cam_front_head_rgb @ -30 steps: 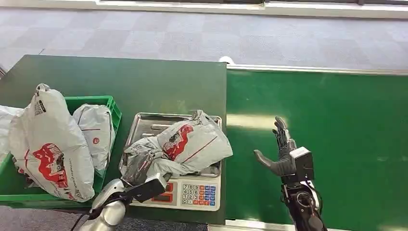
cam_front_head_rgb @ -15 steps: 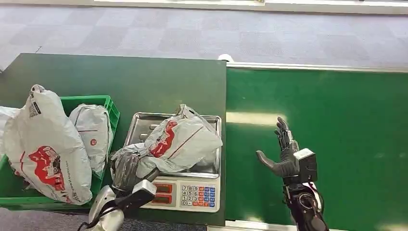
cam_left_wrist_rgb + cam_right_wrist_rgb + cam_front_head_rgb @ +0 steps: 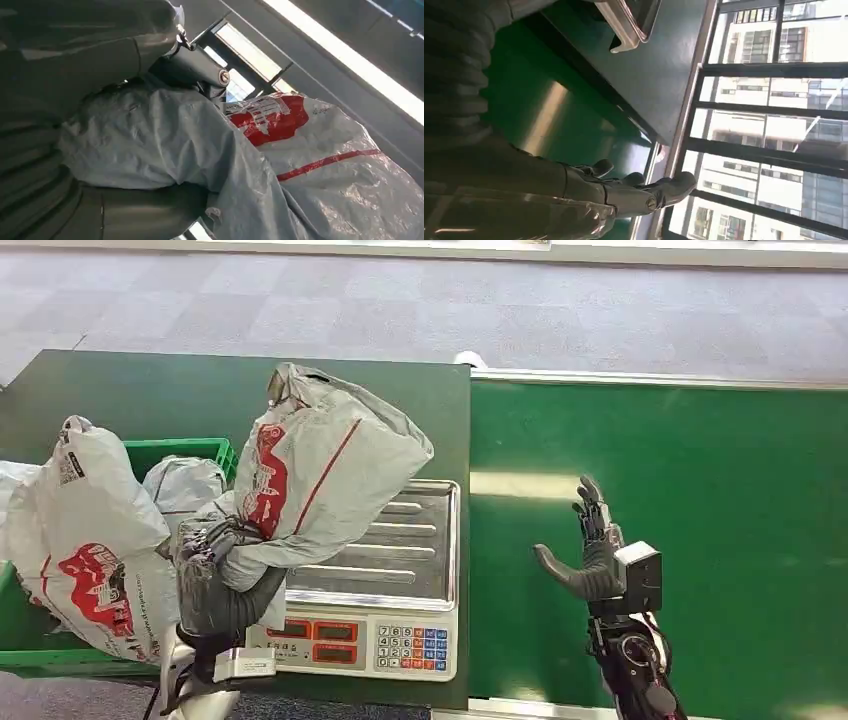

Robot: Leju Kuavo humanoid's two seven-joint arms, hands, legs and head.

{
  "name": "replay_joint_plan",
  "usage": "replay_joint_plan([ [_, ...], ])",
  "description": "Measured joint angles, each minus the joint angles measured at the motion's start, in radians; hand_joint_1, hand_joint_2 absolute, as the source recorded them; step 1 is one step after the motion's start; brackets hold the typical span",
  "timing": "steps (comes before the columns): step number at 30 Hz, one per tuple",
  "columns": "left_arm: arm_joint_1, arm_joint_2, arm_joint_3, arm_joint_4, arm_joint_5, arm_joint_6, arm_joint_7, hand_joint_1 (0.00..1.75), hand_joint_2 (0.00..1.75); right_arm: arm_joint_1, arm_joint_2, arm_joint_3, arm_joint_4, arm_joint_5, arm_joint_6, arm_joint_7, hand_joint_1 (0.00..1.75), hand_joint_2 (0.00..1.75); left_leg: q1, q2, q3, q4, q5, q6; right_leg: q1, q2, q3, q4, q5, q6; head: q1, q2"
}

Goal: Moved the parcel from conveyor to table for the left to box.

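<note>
Two surfaces matter here: the dark green table (image 3: pixel 150 400) on the robot's left and the brighter conveyor (image 3: pixel 680 500) on its right, which carries nothing in view. Next down in size, the green crate (image 3: pixel 20 625) at the table's left edge, already holding at least three grey parcels: a big one (image 3: pixel 95 550) leaning over the near rim, a smaller one (image 3: pixel 185 485) behind it and another at the left edge of the view. Then the scale (image 3: pixel 385 585) with its steel tray, keypad at the near edge.

The task parcel (image 3: pixel 320 465) is off the tray, in the air above the table between scale and crate, tilted with its free end up and away from the robot. The left hand (image 3: pixel 215 575) grips its bunched lower end; the left wrist view shows the film gathered tight against the palm and thumb. The right hand (image 3: pixel 590 550) hovers over the belt, fingers spread, holding nothing.

My read: the step is the carry from scale to crate. To do it well:
- Keep the grip on the bunched film; the bag is soft and most of it sits above the hand, so it may flop over.
- Clear the crate's near wall and the leaning big parcel before lowering.
- Aim for the gap behind the smaller parcel; room there looks tight.
- Release low, not from height.
- Right hand stays clear.
</note>
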Motion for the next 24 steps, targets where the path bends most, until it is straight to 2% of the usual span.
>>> replay_joint_plan([
  [9, 0.014, -0.036, 0.103, -0.318, -0.235, 0.001, 0.000, 1.75, 1.75, -0.002, -0.019, 0.010, 0.021, -0.024, 0.002, -0.027, 0.00, 1.75, 0.000, 0.000, -0.001, 0.000, 0.000, 0.000, 0.000, 0.000, -0.001, 0.000, 0.000, 0.000, 0.000, 0.000],
  [14, -0.007, -0.068, 0.234, -0.480, -0.333, 0.002, 0.000, 1.75, 1.75, 0.011, -0.032, 0.015, 0.027, -0.039, -0.019, -0.038, 0.00, 1.75, 0.000, 0.000, -0.001, 0.000, 0.000, 0.000, 0.000, 0.000, -0.002, 0.000, 0.000, 0.000, 0.000, 0.000],
  [19, -0.038, -0.097, 0.379, -0.532, -0.366, 0.002, 0.000, 1.75, 1.75, 0.097, -0.040, 0.011, -0.041, -0.040, -0.061, -0.029, 0.00, 1.75, 0.000, 0.002, -0.002, 0.000, 0.000, 0.000, 0.000, 0.001, -0.003, 0.000, 0.000, 0.000, 0.000, 0.000],
  [24, -0.045, -0.110, 0.430, -0.549, -0.366, 0.001, 0.000, 1.75, 1.75, 0.127, -0.047, 0.008, -0.073, -0.040, -0.064, -0.024, 0.00, 1.75, 0.000, 0.003, -0.002, 0.000, 0.000, 0.000, 0.000, 0.002, -0.003, 0.000, 0.000, 0.000, 0.000, 0.000],
])
